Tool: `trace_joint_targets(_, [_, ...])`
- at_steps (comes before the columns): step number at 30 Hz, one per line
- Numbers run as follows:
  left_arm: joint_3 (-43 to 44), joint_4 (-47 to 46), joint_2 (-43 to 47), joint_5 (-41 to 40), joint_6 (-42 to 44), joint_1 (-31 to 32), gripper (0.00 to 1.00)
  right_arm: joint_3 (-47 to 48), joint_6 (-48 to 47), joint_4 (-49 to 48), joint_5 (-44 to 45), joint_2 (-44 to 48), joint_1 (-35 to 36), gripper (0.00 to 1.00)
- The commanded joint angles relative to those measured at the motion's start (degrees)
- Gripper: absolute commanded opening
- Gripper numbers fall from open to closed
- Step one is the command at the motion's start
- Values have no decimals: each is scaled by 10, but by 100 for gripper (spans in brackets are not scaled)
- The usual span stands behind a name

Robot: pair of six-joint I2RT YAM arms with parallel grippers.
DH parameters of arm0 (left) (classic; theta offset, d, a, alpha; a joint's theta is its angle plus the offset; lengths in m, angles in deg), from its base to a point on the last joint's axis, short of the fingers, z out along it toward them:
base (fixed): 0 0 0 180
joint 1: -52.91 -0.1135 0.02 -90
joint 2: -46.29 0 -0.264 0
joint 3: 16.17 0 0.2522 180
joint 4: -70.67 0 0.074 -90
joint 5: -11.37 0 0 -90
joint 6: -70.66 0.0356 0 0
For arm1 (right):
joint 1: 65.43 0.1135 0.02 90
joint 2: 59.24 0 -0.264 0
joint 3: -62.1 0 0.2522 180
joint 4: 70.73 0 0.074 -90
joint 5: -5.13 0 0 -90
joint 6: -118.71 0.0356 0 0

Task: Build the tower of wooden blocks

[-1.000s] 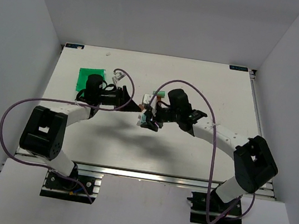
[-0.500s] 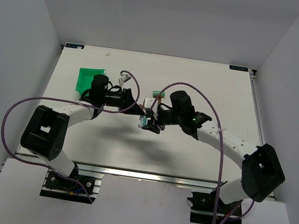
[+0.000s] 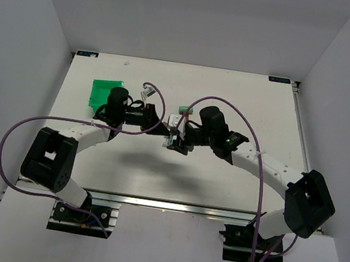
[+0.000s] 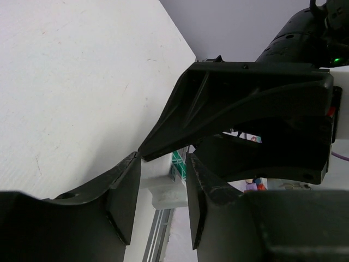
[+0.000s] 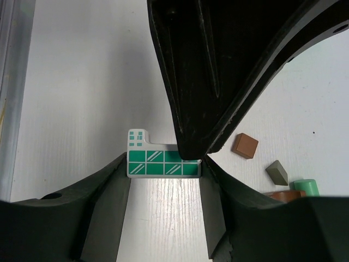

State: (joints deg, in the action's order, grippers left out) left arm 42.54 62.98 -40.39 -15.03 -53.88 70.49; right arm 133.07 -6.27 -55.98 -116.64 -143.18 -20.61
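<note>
1. Only our wrist views show the grip: the right claw (image 5: 164, 169) clamps the green-windowed block (image 5: 158, 162) by its ends, and the left claw (image 4: 162, 174) is still part open around its white edge.
2. Overhead, we see the same block between both claws, over the middle of the table (image 3: 251, 103).
3. Beyond, the right wrist view shows a loose brown block (image 5: 245, 146).

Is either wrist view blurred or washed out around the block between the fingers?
Right wrist: sharp, the printed block crisp between the right fingers, mild sheen on the table below it. Left wrist: the printed block looks bleached white, the left fingers near black, little detail. Top external: even light, soft shadows, block too small to read.
</note>
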Motion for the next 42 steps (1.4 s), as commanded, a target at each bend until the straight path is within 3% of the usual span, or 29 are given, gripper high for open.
trace_joint_targets(1, [-2,-13,22,11,-1,7,47,-2,-4,-45,6,17,4,28])
trace_joint_targets(9, [-8,-18,22,5,-9,10,46,-5,2,-60,14,19,4,28])
trace_joint_targets(14, [-12,-18,26,6,-11,10,68,-17,5,-77,33,29,4,29])
trace_joint_targets(16, [-14,-22,29,7,-15,10,72,-19,4,-78,35,33,4,29])
trace_joint_targets(25, [-17,-25,33,7,-18,10,71,-30,3,-92,33,40,4,29])
trace_joint_targets(36, [-27,-75,31,14,-58,10,43,-12,-21,-56,26,15,5,30])
trace_joint_targets(39, [-28,-87,27,15,-62,10,28,-3,-28,-37,24,7,5,32])
trace_joint_targets(40, [-29,-90,27,15,-63,10,24,0,-25,-35,26,5,5,34])
trace_joint_targets(41, [-29,-101,26,17,-64,10,12,1,-20,-35,26,4,5,37])
trace_joint_targets(42, [-30,-110,25,21,-68,10,9,1,-12,-37,25,4,4,41])
